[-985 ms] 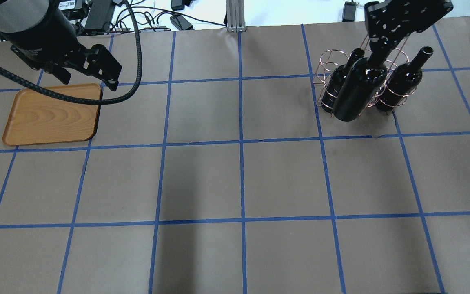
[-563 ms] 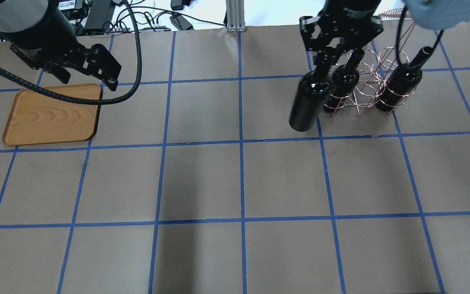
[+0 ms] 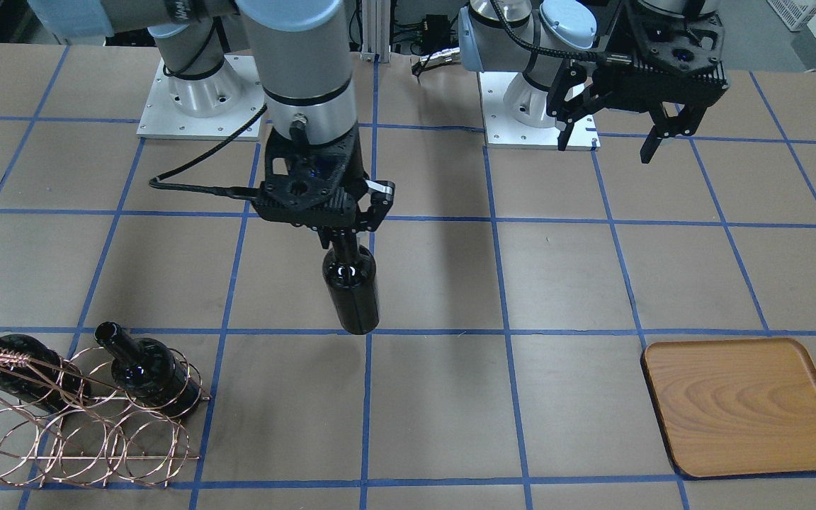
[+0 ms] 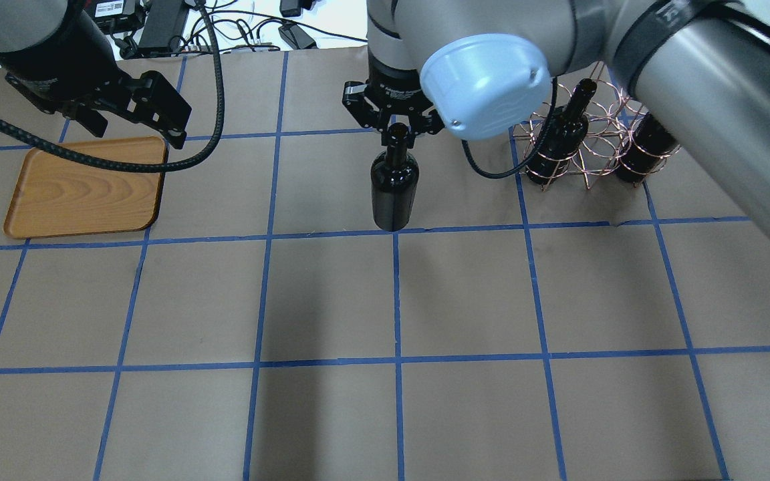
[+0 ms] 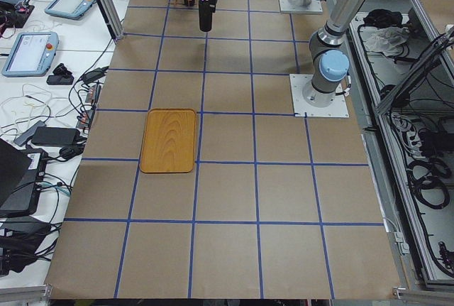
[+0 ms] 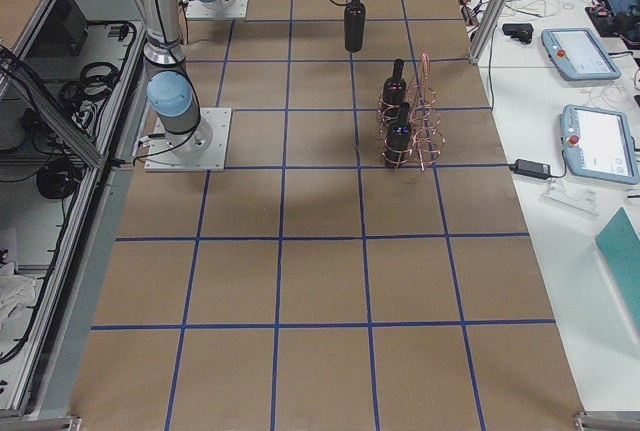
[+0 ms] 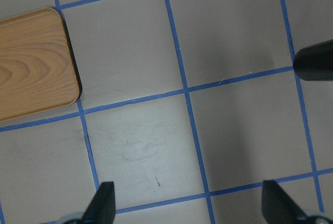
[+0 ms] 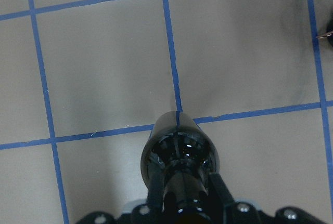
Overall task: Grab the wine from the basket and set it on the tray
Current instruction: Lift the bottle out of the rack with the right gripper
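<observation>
Overhead, my R arm hides the neck of the rightmost btl & part of the basket, while L wrist cam cuts off much of the tray at its edge.

Wine: hung upright, seen from above, over a tape crossing.
Right hand: fingers clamped on the neck.
Bench: brown, gridded with blue tape.

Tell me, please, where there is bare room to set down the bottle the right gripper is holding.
The tray is wholly bare; the open left gripper hangs beside its corner. The table squares between the held wine and the tray are bare too. It is crowded only at the basket, holding two bottles.
</observation>
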Tool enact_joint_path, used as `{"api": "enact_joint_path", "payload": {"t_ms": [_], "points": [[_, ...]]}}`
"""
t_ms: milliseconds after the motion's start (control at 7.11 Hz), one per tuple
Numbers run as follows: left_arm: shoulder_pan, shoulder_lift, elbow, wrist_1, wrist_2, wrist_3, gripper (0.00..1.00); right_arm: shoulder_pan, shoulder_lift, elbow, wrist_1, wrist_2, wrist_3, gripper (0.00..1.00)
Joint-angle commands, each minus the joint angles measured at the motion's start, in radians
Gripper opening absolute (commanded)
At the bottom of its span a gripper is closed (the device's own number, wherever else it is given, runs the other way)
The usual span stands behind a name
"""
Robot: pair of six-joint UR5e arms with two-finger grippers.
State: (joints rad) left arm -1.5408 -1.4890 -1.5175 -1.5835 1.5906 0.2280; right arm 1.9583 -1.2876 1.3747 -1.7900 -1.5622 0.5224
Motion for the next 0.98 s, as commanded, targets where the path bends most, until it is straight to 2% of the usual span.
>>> {"api": "enact_joint_path", "payload": {"t_ms": [0, 844], "points": [[-0.001, 0.001, -0.001, 0.0, 0.0, 0.001, 1.0, 0.071, 0.036, 0.01, -0.011, -0.019, 0.083, 0.0], [-0.004, 0.001, -0.004, 0.0, -0.001, -0.004, 1.0, 0.105, 0.051, 0.035, -0.031, -0.007, 0.12, 0.0]]}}
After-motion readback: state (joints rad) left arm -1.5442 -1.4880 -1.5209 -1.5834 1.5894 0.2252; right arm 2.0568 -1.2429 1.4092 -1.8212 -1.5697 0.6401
